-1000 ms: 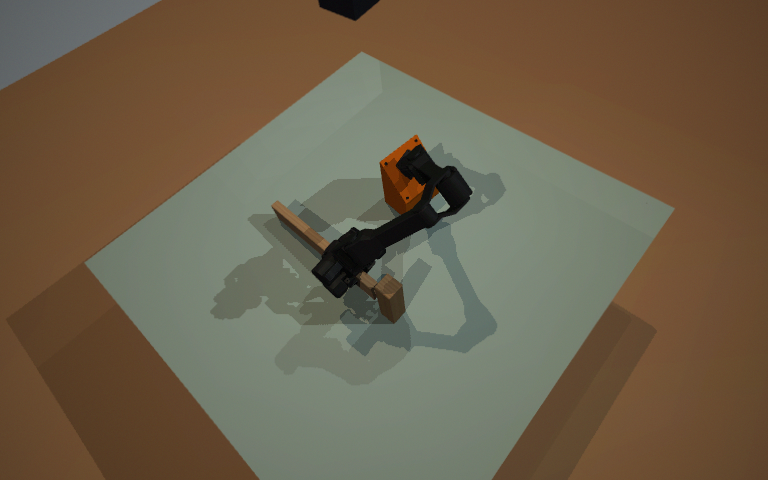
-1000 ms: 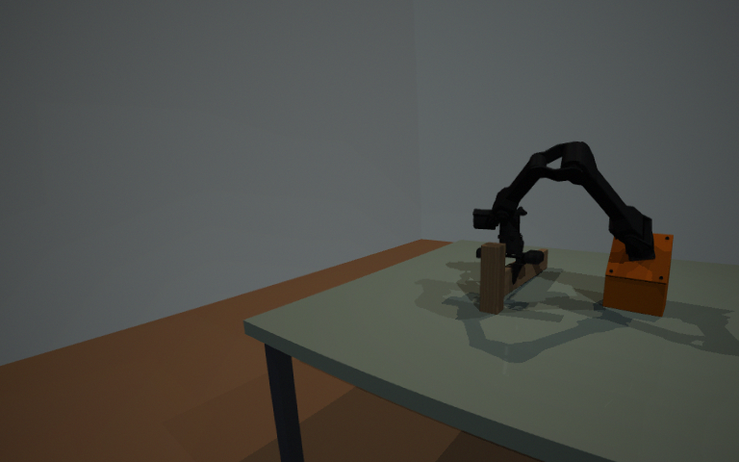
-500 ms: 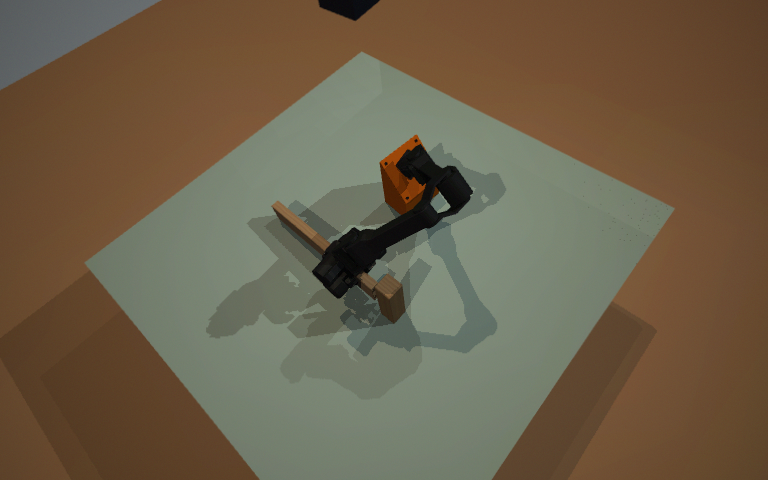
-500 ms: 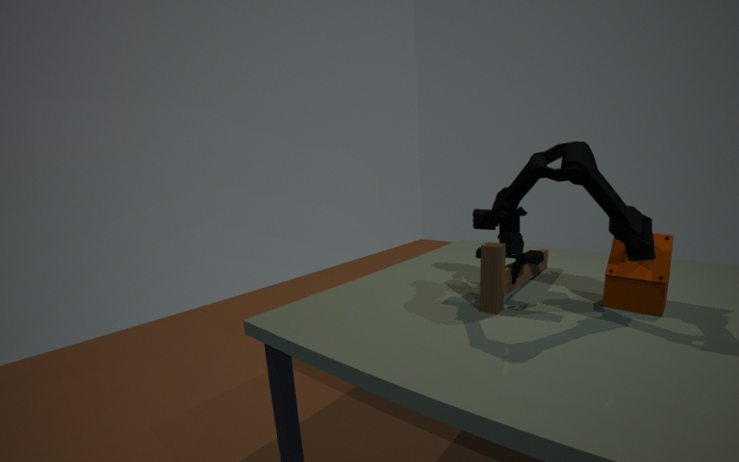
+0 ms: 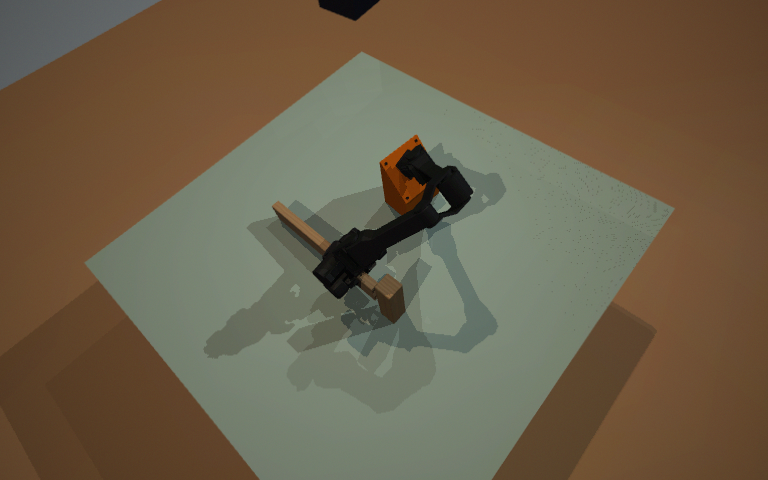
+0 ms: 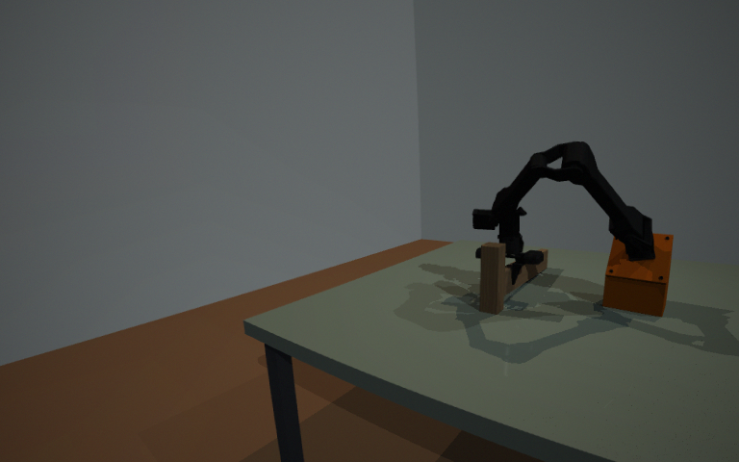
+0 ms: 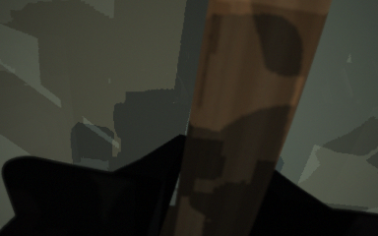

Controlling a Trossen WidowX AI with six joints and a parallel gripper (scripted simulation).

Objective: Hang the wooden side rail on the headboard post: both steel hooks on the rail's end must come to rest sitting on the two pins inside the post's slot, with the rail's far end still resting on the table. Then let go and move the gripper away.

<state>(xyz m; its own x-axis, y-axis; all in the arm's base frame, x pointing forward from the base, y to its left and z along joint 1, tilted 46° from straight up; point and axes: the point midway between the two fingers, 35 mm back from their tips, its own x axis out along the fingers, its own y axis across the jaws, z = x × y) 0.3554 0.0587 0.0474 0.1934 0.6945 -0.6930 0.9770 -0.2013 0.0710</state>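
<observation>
The wooden rail (image 5: 298, 225) (image 6: 532, 276) (image 7: 246, 88) is a long light-brown bar. In the top view it runs from the upper left, under the gripper, to the headboard post (image 5: 391, 300) (image 6: 493, 278). The post is a short upright wooden block. The rail's near end is right at the post's side face; I cannot tell whether they touch. The hooks, slot and pins are hidden. My gripper (image 6: 514, 274) (image 7: 209, 146) is shut on the rail, one finger on each side, nearer the post end. Whether the rail's far end touches the table is unclear.
The orange base block (image 5: 394, 189) (image 6: 635, 294) carries the arm (image 5: 399, 223) (image 6: 572, 160), which arches over to the rail. The pale green table (image 5: 362, 84) (image 6: 381, 326) bears the arm's broad shadows. The table's edge lies beyond the post in the top view.
</observation>
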